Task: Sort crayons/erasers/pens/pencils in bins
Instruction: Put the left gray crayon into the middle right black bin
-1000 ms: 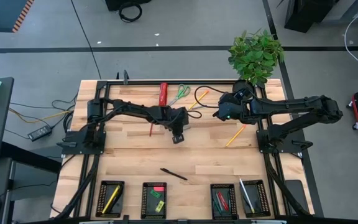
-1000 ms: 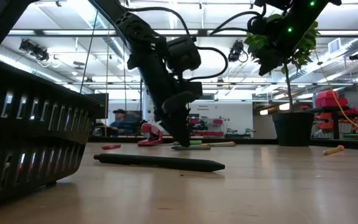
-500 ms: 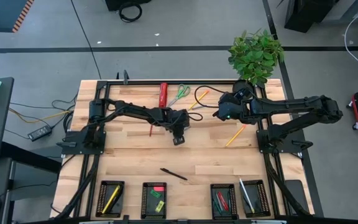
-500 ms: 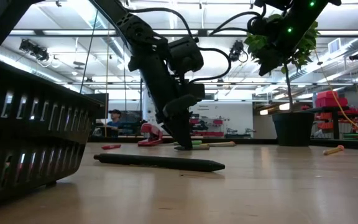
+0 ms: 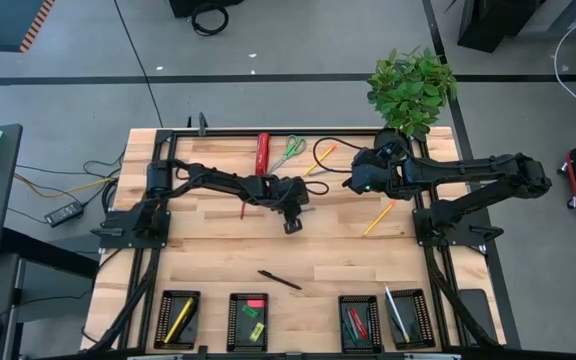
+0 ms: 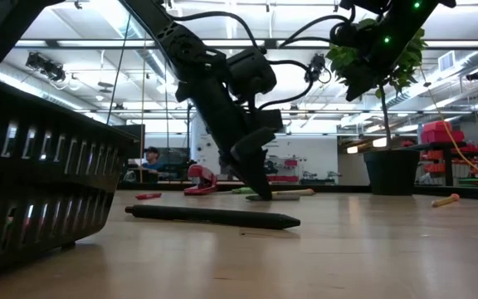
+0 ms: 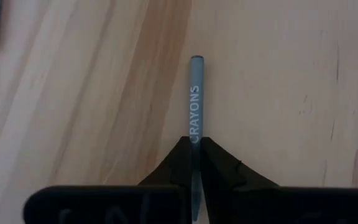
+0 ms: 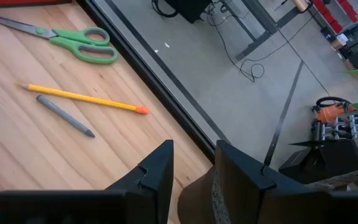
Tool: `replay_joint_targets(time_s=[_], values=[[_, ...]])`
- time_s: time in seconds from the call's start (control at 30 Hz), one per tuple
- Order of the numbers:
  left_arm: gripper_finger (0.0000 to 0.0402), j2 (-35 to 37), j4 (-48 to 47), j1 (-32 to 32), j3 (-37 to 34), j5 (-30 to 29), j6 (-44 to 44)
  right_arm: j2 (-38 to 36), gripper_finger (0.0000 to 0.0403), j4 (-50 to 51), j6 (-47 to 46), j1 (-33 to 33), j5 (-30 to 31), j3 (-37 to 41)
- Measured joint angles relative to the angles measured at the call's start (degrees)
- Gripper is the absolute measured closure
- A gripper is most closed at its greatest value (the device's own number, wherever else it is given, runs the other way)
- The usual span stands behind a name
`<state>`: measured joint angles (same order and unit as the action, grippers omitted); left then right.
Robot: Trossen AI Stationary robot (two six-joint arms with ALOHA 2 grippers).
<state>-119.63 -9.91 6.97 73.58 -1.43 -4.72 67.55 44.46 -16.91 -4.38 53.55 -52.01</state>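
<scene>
Shifted a little toward the right arm since a second ago, and closed: left end effector (image 7: 196,163) now pinching a grey-blue crayon (image 7: 194,93) lettered CRAYONS, flat on the counter (image 5: 218,255) near its middle, mostly protruding past the fingers. Grasp step, by the look of it. Next: lift clear, carry to the crayon bin (image 5: 357,321) at the near edge. Right end effector (image 8: 193,163) spread, empty, hovering near the far right edge.
</scene>
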Motion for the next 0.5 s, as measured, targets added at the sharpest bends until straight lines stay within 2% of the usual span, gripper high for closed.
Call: replay_joint_targets(time_s=[0.27,0.5], values=[[0.0359,-0.23,3.89,-1.98,-0.15,0.22,-1.65,0.00,0.0278,6.19,-4.28,-0.01,2.56,0.00],[0.0381,0.66,5.81,-2.55,-0.28,4.12,1.02,0.00,0.0278,8.34,-10.52,0.04,0.81,0.00]])
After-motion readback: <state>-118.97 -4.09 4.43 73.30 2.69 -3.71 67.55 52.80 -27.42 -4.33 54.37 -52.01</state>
